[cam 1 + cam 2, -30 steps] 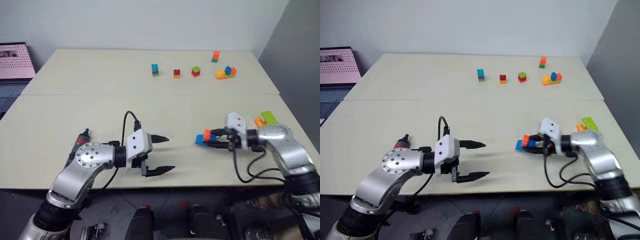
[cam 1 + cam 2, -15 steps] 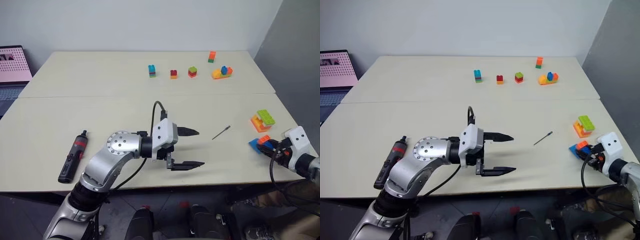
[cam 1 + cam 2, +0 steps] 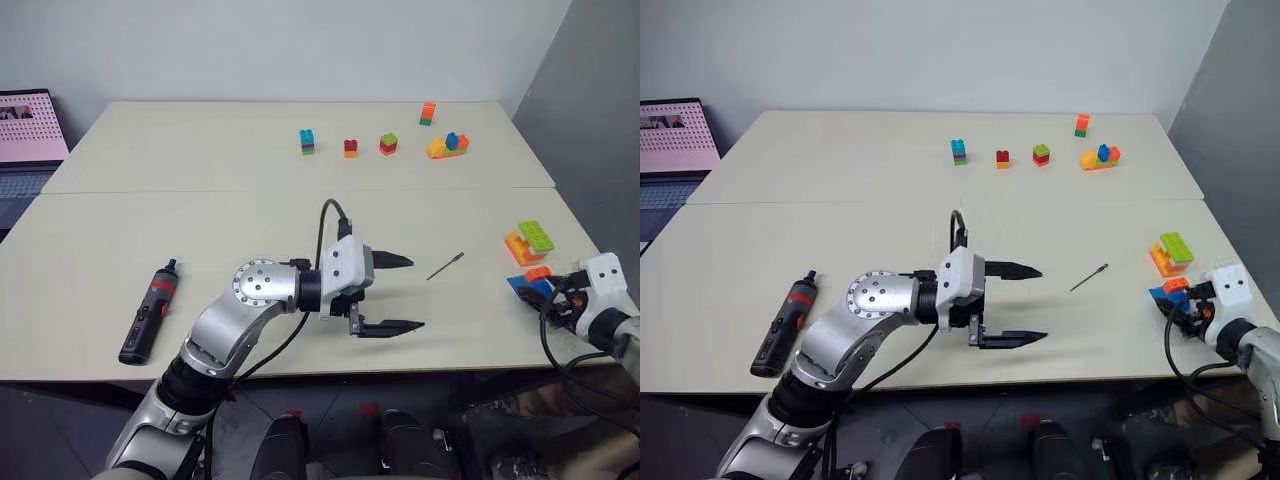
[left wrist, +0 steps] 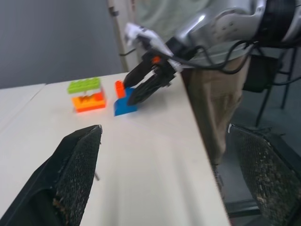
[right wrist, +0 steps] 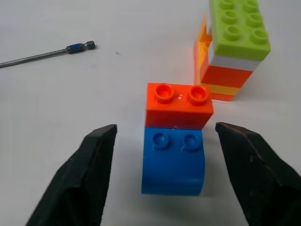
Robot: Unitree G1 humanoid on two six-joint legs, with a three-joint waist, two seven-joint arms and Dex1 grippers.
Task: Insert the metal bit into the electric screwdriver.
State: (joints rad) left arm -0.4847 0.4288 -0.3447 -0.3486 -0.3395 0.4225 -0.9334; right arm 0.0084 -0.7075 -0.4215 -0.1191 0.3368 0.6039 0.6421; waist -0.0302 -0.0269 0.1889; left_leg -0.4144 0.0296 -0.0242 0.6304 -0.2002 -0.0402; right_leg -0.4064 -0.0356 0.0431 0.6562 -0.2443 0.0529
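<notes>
Now right end effector [image 5: 164,174] straddles blue-orange block [image 5: 175,143], apparently apart.

Left gripper [image 3: 405,294] reaches rightward, jaws wide; right gripper [image 5: 171,176] jaws spread.

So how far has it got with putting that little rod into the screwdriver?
Barely started. The metal bit lies loose on the table, the electric screwdriver far off. The left gripper hangs open near the bit; the right gripper stands open around a blue-orange block. Picking up and inserting remain.
</notes>
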